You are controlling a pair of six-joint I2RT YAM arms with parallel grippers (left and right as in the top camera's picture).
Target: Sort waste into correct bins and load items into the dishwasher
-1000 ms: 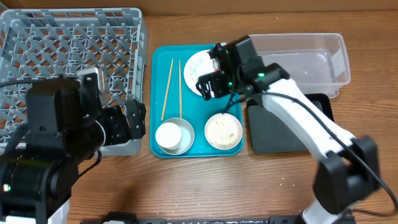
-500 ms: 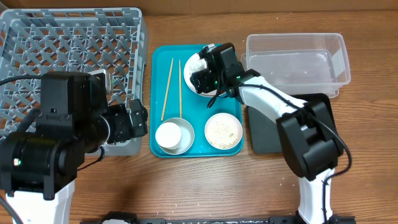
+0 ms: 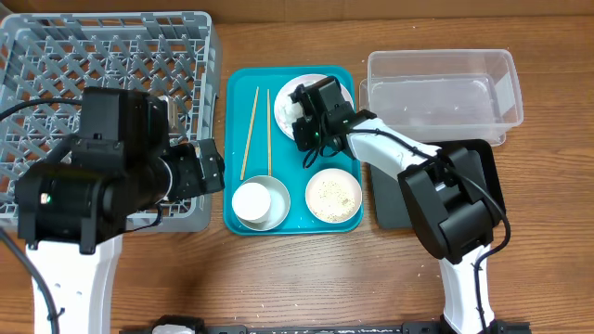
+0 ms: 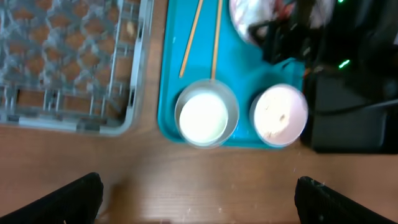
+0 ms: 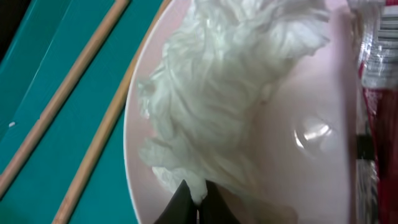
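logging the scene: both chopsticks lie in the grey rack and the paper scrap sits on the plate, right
Not quite. The chopsticks lie on the teal tray, beside the rack, not in it, as the overhead view shows. The paper scrap does sit on the plate.

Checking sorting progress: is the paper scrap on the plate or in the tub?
On the plate: the right wrist view shows the scrap lying crumpled on it, beside the red wrapper.
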